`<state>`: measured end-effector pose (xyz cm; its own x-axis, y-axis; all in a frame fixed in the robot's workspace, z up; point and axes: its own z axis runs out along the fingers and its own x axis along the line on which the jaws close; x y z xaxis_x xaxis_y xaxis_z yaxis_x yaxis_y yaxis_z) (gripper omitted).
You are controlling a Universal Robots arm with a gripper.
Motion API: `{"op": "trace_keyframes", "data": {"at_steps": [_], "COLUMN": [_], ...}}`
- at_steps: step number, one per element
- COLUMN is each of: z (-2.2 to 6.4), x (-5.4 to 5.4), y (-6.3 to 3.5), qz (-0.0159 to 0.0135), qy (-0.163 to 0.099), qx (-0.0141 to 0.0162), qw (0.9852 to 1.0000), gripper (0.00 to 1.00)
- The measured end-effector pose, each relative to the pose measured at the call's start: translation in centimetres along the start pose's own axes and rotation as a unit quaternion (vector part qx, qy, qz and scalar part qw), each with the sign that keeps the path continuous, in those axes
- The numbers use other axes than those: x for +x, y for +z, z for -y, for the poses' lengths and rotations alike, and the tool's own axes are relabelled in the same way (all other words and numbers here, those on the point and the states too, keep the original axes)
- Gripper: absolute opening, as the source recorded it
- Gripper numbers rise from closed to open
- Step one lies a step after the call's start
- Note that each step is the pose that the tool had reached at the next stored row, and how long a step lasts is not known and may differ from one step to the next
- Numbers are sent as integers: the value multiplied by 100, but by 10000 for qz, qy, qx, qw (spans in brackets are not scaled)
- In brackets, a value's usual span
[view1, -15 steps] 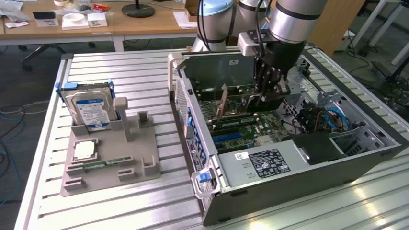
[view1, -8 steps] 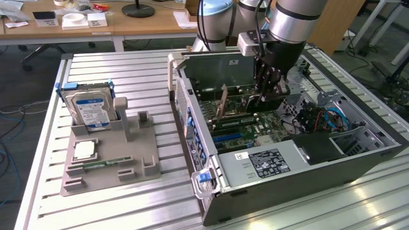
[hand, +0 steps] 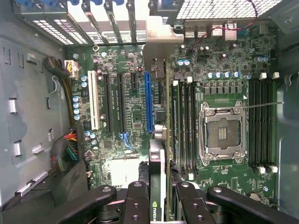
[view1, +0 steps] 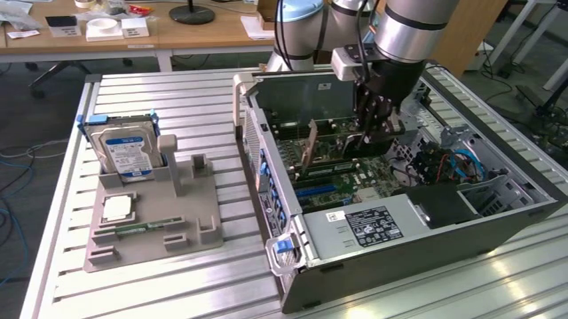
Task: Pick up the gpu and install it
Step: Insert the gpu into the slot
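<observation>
The gpu (hand: pixel 159 154) stands on edge between my gripper's (hand: pixel 163 201) fingers (hand: pixel 138 200), which are shut on it. Its silver end bracket (hand: pixel 161 42) reaches the rear slot openings of the open computer case (view1: pixel 400 242). The card hangs over the motherboard (hand: pixel 126 116), right beside the long blue slot (hand: pixel 148 102); whether it touches the board I cannot tell. In the exterior view the gripper (view1: pixel 366 141) is lowered inside the case, and the gpu (view1: pixel 310 143) stands upright toward the case's rear wall.
On the exterior view's left, a grey fixture (view1: pixel 151 226) carries a silver hard drive (view1: pixel 124 151), a processor chip (view1: pixel 117 207) and a small memory stick (view1: pixel 142 228). Cables (view1: pixel 443 163) and a drive cage sit inside the case near the gripper. An empty processor socket (hand: pixel 222 133) lies beside the card.
</observation>
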<state>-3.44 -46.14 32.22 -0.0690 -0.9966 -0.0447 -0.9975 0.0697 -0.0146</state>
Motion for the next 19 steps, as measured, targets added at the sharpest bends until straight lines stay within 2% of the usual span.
{"op": "trace_keyframes", "data": {"at_steps": [8,19], "z": [-9,-30], "x": [25,27], "y": [72,92], "qz": [1,0], "qy": [-27,-29], "qx": [-1,-1], "qw": [10000,10000], "gripper": [27,27]}}
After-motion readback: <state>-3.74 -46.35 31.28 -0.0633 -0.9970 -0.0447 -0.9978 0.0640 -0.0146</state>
